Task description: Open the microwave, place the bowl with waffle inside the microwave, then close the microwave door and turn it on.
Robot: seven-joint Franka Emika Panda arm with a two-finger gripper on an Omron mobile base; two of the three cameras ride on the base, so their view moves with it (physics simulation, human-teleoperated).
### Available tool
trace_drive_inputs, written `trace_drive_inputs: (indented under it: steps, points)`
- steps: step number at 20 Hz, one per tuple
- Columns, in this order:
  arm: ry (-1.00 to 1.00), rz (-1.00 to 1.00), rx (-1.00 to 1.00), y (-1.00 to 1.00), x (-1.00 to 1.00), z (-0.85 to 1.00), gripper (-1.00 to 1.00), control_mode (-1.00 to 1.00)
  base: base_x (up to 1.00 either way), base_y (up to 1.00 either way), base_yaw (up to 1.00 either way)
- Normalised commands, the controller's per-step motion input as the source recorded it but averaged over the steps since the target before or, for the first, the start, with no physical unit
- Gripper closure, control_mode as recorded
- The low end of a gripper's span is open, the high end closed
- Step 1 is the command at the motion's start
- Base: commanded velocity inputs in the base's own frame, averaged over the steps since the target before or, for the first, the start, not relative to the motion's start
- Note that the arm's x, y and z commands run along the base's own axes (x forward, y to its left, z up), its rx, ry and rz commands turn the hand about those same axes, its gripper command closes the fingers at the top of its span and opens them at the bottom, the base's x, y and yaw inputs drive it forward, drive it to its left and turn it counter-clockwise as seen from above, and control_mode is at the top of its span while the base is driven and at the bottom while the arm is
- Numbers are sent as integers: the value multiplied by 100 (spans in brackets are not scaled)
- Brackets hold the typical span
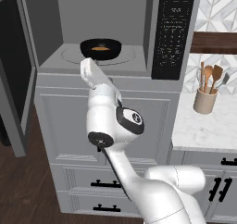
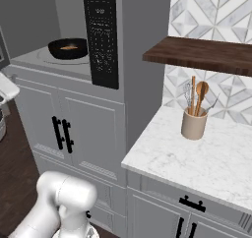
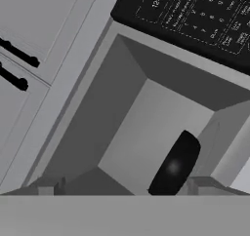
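White arm segments fill the lower middle of the left base view, rising from the lower right to a hand whose tip sits just below the open cavity of the microwave (image 1: 106, 28). Its end effector (image 3: 124, 186) shows at the bottom of the hand view as two grey tips set far apart near the left and right lower corners, spread wide and pinching nothing. Just past them in that view, lower right of centre, the black bowl (image 3: 175, 166) appears edge-on against the grey cavity wall. From the left base view the bowl sits on the round turntable (image 1: 69, 56) in the upper middle of the frame, with the golden waffle (image 1: 100, 48) lying inside it. At the far left edge the microwave door (image 1: 16, 75) stands swung open, dark window facing inward. Right of the cavity runs the black keypad panel (image 1: 172, 31). Below the microwave are grey panelled cabinets (image 1: 74, 121) with black handles. Farther right, a beige utensil crock (image 1: 205, 100) holding wooden spoons stands on the white marble counter (image 1: 203, 130), beneath a dark wooden shelf (image 2: 202, 52) on the patterned tile wall.
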Motion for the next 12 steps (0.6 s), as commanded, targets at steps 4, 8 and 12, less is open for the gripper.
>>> trace_drive_inputs:
  steps: [4,8,12]
  points:
    - [0,-10,-17,29,-34,-40,-100,-100,0,0,0]
    - [0,-15,-24,20,2,-55,-100,-100,0,0,0]
    - [4,-15,-17,-2,1,-63,-100,-100,0,0,0]
